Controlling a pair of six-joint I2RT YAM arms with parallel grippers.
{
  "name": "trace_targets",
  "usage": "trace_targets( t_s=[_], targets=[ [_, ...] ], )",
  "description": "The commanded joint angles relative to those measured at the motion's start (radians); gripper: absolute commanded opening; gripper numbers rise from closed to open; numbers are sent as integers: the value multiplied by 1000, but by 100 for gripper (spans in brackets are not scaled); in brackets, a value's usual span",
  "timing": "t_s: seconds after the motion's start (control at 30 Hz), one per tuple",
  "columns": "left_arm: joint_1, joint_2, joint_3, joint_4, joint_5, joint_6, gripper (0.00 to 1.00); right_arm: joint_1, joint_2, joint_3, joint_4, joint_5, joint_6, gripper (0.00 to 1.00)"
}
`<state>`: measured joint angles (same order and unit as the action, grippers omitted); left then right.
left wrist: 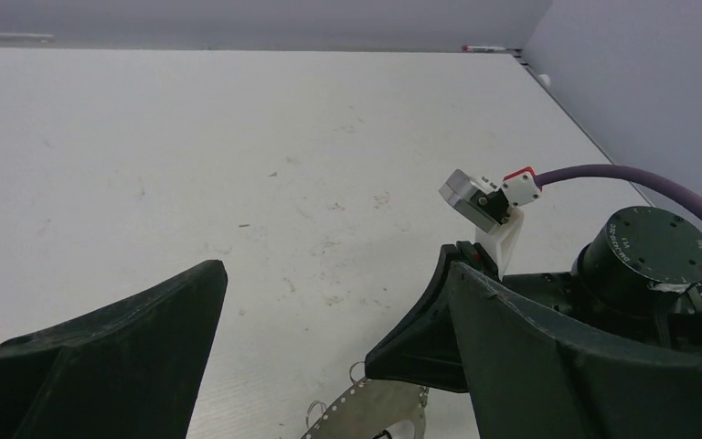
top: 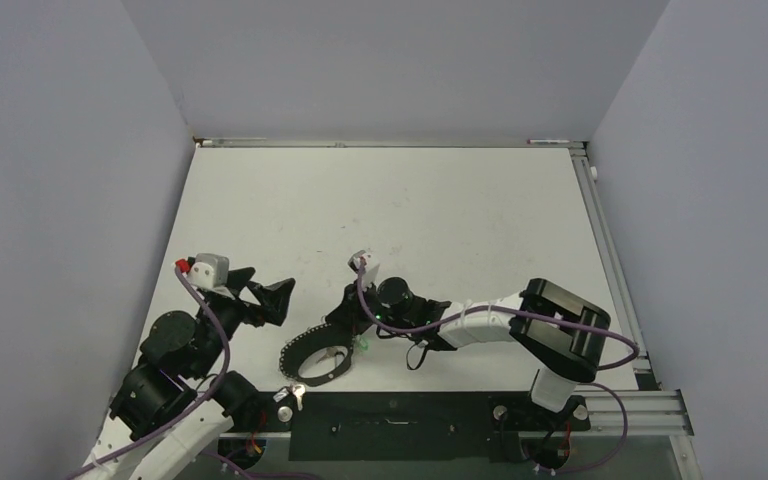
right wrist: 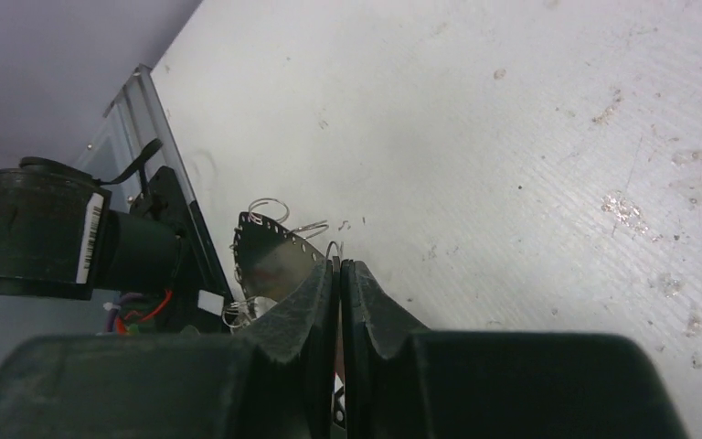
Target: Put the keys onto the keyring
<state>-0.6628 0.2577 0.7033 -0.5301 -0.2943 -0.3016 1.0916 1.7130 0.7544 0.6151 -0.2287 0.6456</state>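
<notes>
Keys cannot be told apart at this size. What shows is a closed, ring-shaped band with a row of small holes along its rim. It lies on the white table (top: 440, 220) close to the near edge, a little left of centre. Thin silvery wire rings (right wrist: 268, 208) sit at its edge. The right gripper (right wrist: 339, 270) reaches in from the right and sits low over the band's far side, its fingers pressed together. One small loop lies right at the tips, but I cannot tell whether it is pinched. The left gripper (top: 268, 295) is just left of the band and apart from it, with its fingers spread wide and holding nothing.
</notes>
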Motion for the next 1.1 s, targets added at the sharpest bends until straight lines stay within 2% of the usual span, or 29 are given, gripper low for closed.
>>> trace_targets(
  t_s=[0.0, 0.2, 0.47, 0.6, 0.83, 1.07],
  targets=[
    [6, -38, -11, 118, 153, 34, 88, 29, -108, -47, 221, 42, -36, 5],
    [7, -54, -13, 154, 264, 65, 88, 58, -208, -129, 305, 86, -85, 5],
    [7, -67, 5, 148, 453, 154, 84, 63, -302, -236, 426, 46, -148, 5],
    [5, -102, -42, 192, 530, 190, 83, 63, -351, -286, 462, 38, -177, 5],
    [5, -136, -70, 247, 661, 192, 75, 61, -498, -319, 427, 72, -220, 5],
    [6, -94, -73, 321, 836, 155, 65, 48, -637, -298, 341, 27, -252, 5]
  ],
)
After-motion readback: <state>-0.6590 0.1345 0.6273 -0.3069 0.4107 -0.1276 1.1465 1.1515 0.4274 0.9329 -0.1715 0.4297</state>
